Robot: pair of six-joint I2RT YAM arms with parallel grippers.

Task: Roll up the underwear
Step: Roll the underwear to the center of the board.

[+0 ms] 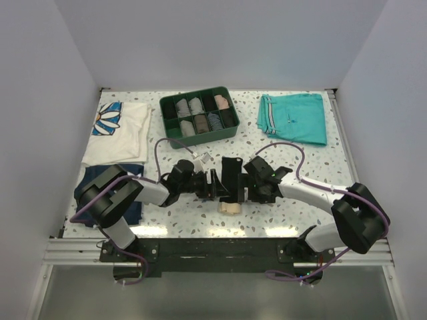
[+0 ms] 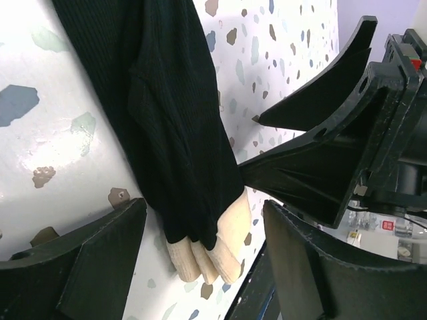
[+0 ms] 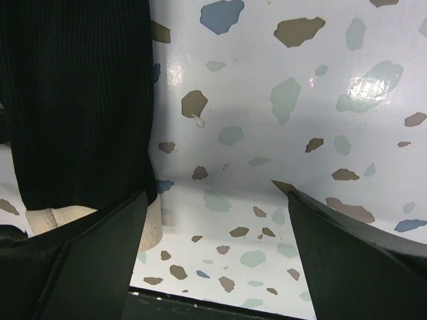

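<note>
So the underwear (image 1: 231,171) was lying on the speckled desk (image 1: 250,135), roughly center and toward the near edge. It was a narrow black strip running away from the arms. Its beige band (image 1: 231,207) poked out at the near end, bunched into a few soft folds.

Both arms reached in toward it, one from each side. The left pincer (image 2: 203,212) was spread wide, with its fingers on either side of that beige end. From the left wrist view, neither finger looked to be pressing the fabric.

The right pincer (image 3: 210,192) was gaping too, with only bare desk in the gap. The black fabric sat off to one side of it, partly behind one finger (image 3: 87,260). Couldn't tell if that finger touched the cloth.

Further back there was a green tray (image 1: 200,139) with small rolled pieces in its compartments. Teal shorts (image 1: 293,119) lay flat to its right, and a white tee (image 1: 127,137) with a daisy print was on the left. A navy garment (image 1: 85,179) sat under the left arm.
</note>
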